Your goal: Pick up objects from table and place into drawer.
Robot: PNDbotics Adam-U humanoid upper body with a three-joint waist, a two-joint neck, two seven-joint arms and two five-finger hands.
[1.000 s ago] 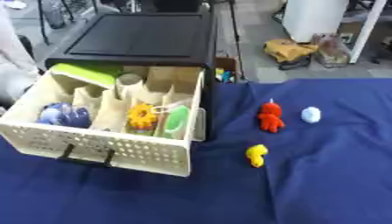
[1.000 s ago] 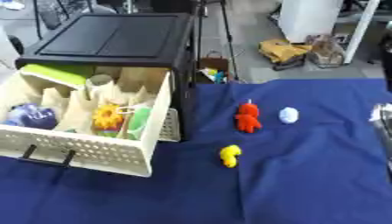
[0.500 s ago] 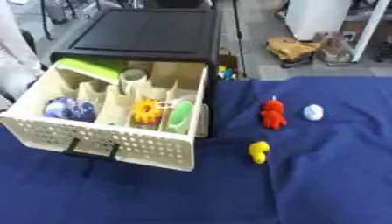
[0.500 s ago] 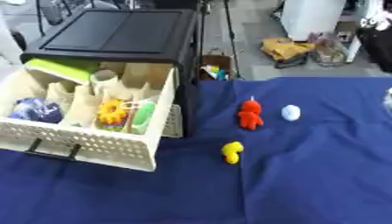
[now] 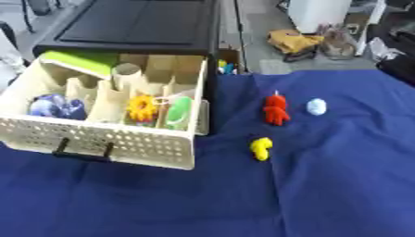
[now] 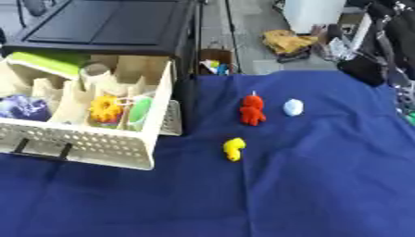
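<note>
Three small things lie on the blue cloth: a red figure (image 6: 252, 110), a pale blue lump (image 6: 292, 107) to its right, and a yellow piece (image 6: 233, 149) nearer to me. Left of them the cream drawer (image 5: 122, 143) stands pulled out of a black cabinet (image 5: 138, 25). Its compartments hold a green block (image 5: 81, 61), a blue-purple thing (image 5: 53, 106), an orange flower shape (image 5: 142, 107) and a green piece (image 5: 178, 112). My right hand (image 6: 365, 69) shows as a dark blurred shape at the upper right, well above and right of the pale blue lump. The left hand is out of sight.
The blue cloth (image 6: 308, 185) covers the table in front and to the right. Behind the table lie floor clutter, a yellow-brown bundle (image 6: 290, 40) and a white bin (image 6: 312, 14). A small coloured thing (image 6: 215, 68) sits beside the cabinet.
The whole picture has shifted, so the camera moved. The right arm at the right edge has moved over and come down. The three things on the cloth lie where they were.
</note>
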